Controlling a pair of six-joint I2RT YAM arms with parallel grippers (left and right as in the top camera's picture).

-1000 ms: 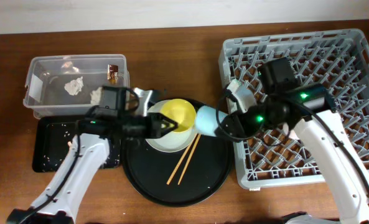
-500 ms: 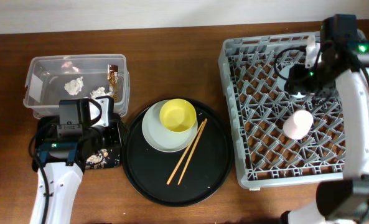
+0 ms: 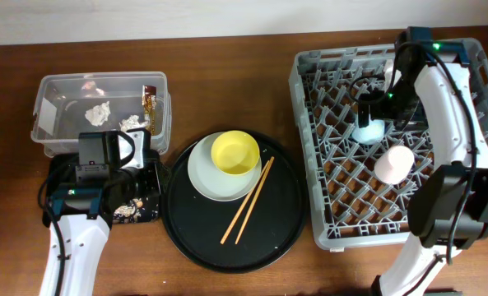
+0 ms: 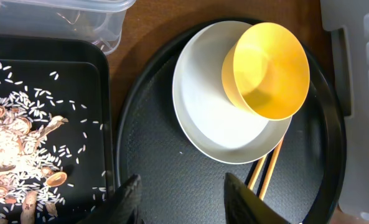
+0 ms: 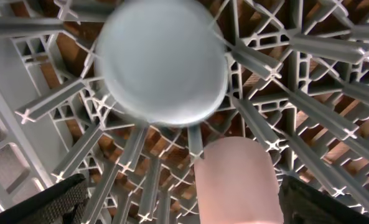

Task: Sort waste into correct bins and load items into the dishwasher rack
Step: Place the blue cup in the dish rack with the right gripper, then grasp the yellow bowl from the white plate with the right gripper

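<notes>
The light blue cup [image 3: 369,130] [image 5: 165,62] and the pink cup [image 3: 393,162] [image 5: 237,180] stand upside down in the grey dishwasher rack [image 3: 441,205]. My right gripper [image 3: 381,111] [image 5: 184,199] is open and empty above them. The yellow bowl [image 3: 234,153] [image 4: 268,71] sits on the pale plate [image 3: 204,179] [image 4: 209,118], with the chopsticks [image 3: 248,201] [image 4: 268,171] beside it. My left gripper [image 3: 141,160] [image 4: 181,199] is open and empty. Tissue scraps [image 3: 99,113] and a wrapper [image 3: 149,97] lie in the clear tub [image 3: 50,86]. Food leftovers [image 4: 16,155] lie in the shallow black tray [image 3: 58,210].
The plate, bowl and chopsticks rest on a large round black tray [image 3: 227,242] [image 4: 153,155] between the bins and the rack. The rack's upright pegs [image 5: 333,62] surround both cups. The brown wooden table [image 3: 227,66] shows at the back.
My right arm carried the blue cup from above the round tray to the rack and let it go. My left arm drew back from the bowl to the shallow tray.
</notes>
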